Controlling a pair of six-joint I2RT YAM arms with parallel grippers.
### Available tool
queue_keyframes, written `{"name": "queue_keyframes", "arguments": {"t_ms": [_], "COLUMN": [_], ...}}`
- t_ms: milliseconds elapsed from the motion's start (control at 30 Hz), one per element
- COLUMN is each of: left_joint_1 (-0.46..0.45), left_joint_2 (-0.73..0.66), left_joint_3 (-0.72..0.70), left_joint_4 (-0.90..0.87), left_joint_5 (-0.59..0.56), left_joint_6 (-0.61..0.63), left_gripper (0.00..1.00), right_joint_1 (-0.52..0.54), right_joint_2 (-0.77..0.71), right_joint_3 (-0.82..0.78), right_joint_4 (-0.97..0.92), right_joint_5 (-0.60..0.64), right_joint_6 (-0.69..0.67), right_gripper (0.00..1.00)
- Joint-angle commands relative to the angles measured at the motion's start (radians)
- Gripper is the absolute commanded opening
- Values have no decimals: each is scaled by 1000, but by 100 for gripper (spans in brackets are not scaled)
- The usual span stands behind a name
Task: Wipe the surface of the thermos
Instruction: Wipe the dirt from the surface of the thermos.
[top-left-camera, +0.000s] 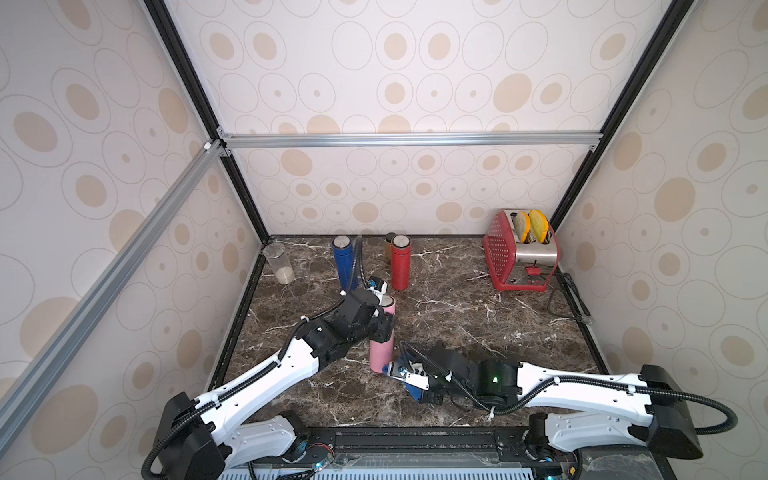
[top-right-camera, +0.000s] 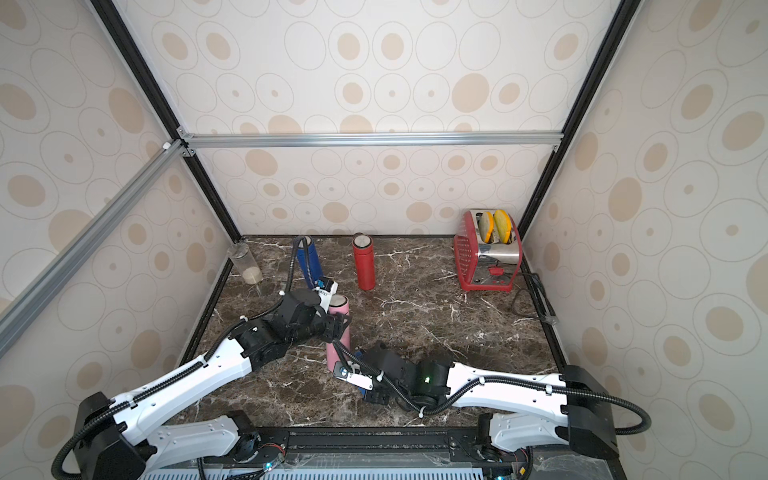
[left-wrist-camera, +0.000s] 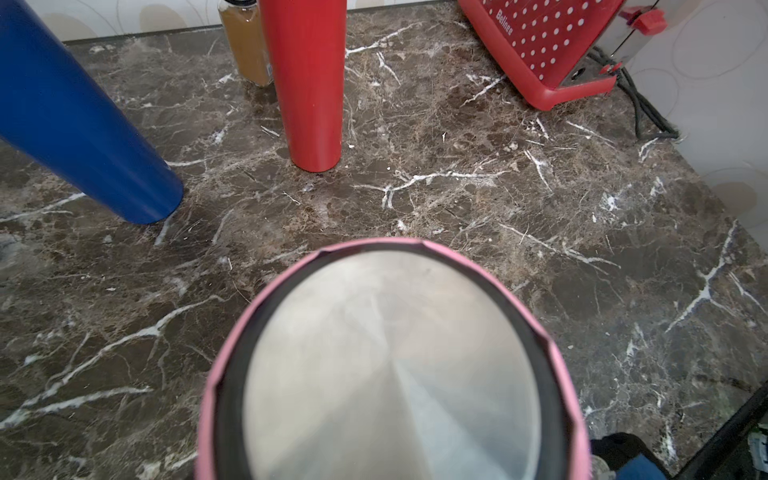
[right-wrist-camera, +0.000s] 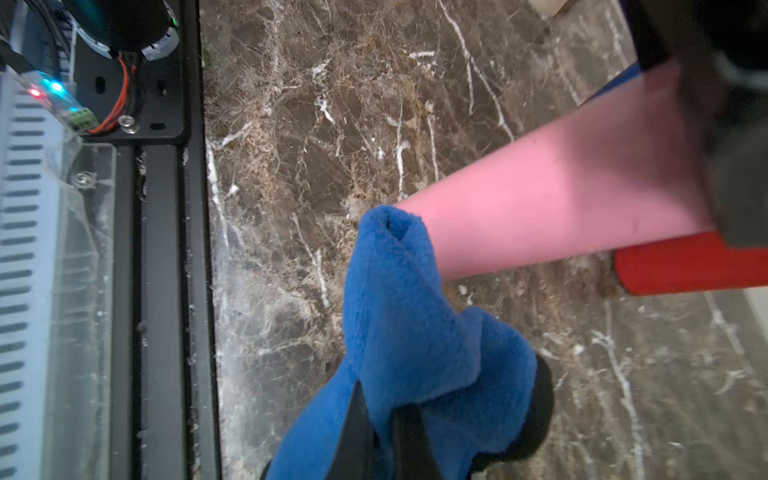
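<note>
The pink thermos (top-left-camera: 381, 353) (top-right-camera: 335, 358) stands upright on the marble counter, near the front centre. My left gripper (top-left-camera: 384, 324) (top-right-camera: 340, 324) is shut on its upper body, just below the steel lid (left-wrist-camera: 390, 365). In the left wrist view the lid hides the fingers. My right gripper (right-wrist-camera: 382, 399) (top-left-camera: 392, 368) is shut on a blue cloth (right-wrist-camera: 415, 332) (top-right-camera: 360, 384). The cloth's folded tip touches the foot of the pink thermos (right-wrist-camera: 561, 199), on the side nearest the front edge.
A blue thermos (top-left-camera: 345, 262) and a red thermos (top-left-camera: 400, 262) stand behind, with a brown spice jar (top-left-camera: 389, 243) at the back. A glass jar (top-left-camera: 279, 262) is at the back left. A red toaster (top-left-camera: 521, 249) and its cable (top-left-camera: 569, 299) are at the back right.
</note>
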Motion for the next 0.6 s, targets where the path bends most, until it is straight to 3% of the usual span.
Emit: {"name": "queue_keyframes", "arguments": {"t_ms": [0, 200, 567], "left_joint_1": [-8, -7, -7], "left_joint_2": [39, 117, 202], "left_joint_3": [98, 172, 253], "left_joint_4": [-120, -174, -259], "left_joint_5": [12, 44, 65], "left_joint_6": [-36, -38, -26], "left_gripper": [35, 36, 40], "right_joint_1": [27, 50, 47], "right_joint_2": [19, 84, 258], "right_joint_3": [47, 131, 293], "right_joint_4": [13, 29, 38], "right_joint_5": [193, 320, 394], "right_joint_6": [-144, -304, -493], "right_gripper": [0, 0, 0]}}
